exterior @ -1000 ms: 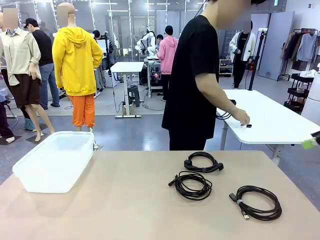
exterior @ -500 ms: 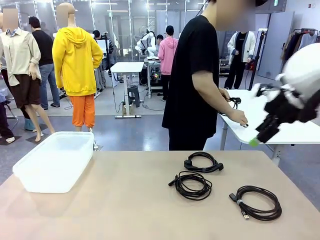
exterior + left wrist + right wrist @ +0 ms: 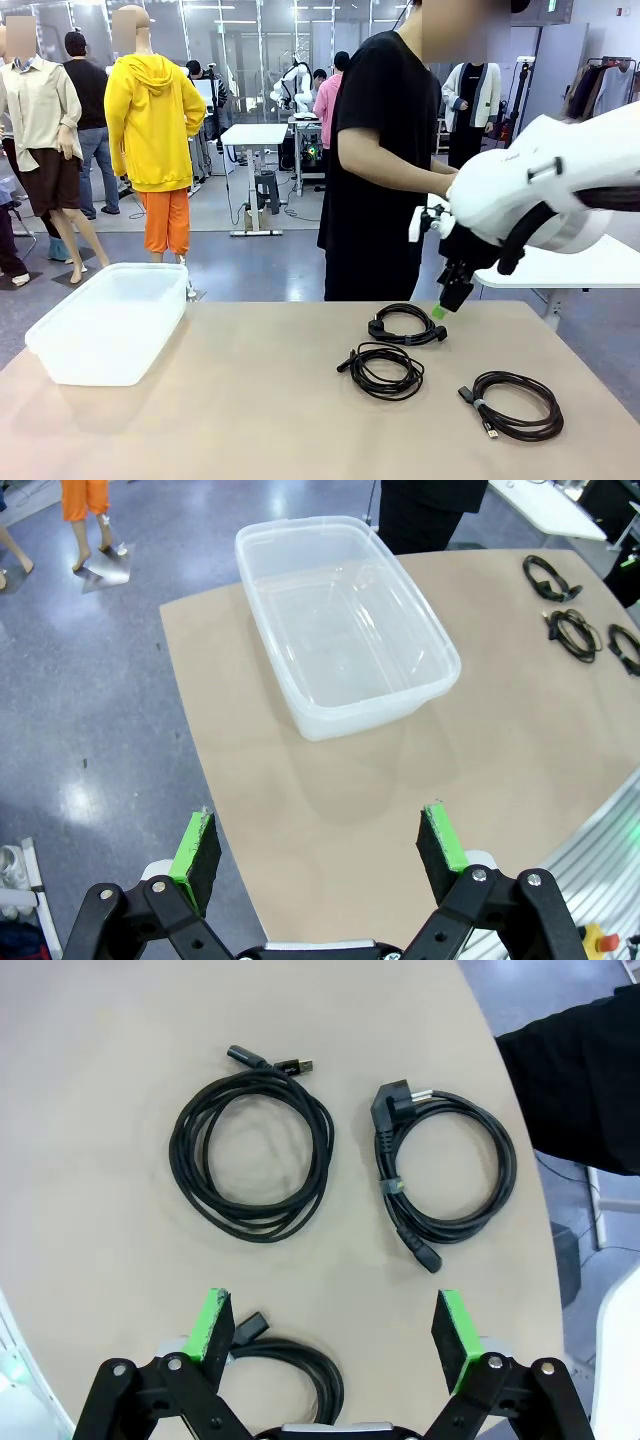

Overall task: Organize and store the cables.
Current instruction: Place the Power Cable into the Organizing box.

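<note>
A tan table (image 3: 250,420) is carrying a clear plastic bin (image 3: 110,350) at its left and three coiled black cables at its right. The bin is sitting empty, well apart from the cables. The far cable (image 3: 405,325), which has a chunky wall plug, is lying nearest the far edge. The middle cable (image 3: 385,370) is lying just beside it, toward the robot. The near cable (image 3: 515,405) is lying farther right, closest to the robot. Each one is bound into a round coil, and none is touching another.

The right gripper (image 3: 442,303) is hanging well above the table, to the right of the far cable, not touching it. In its wrist view its jaws are standing wide apart with nothing between them, and the far cable is showing just beyond the fingertips. The left gripper (image 3: 320,848) is hovering high off the table's corner, looking down at the bin. Its jaws are also spread wide and holding nothing.

A person (image 3: 385,160) in a black shirt is standing at the far side, behind the right arm.

Judging by this, the storing is not yet begun: no cable is in the bin, and all three are waiting on the table. The coiling and tying looks done. The right arm seems to be lining up for a first pick, probably the far cable, which would then need carrying across the table to the bin.
</note>
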